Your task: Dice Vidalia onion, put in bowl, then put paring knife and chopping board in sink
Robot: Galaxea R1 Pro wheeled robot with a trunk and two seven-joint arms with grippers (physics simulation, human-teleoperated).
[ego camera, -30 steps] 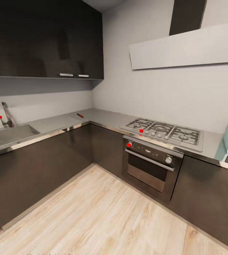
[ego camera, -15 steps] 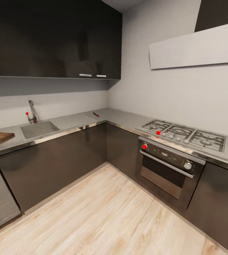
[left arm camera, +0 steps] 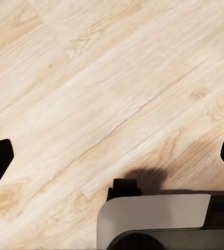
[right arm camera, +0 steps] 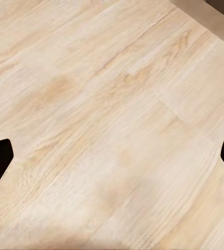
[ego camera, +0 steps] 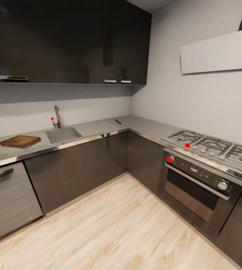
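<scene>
The view has swung left since the earlier frames: the rectangular dark brown wooden chopping board [ego camera: 20, 141] now lies fully in sight on the long glossy grey surface [ego camera: 98, 128], left of the grey steel sink [ego camera: 63, 134] with its chrome tap [ego camera: 57, 117]. The red-handled paring knife [ego camera: 118, 121] rests near the corner; the gas hob [ego camera: 214, 146] sits further right. Both wrists point down at the pale wood floor [left arm camera: 91, 94]. The left pincer [left arm camera: 112, 156] and right pincer [right arm camera: 112, 156] are spread wide, grasping nothing.
</scene>
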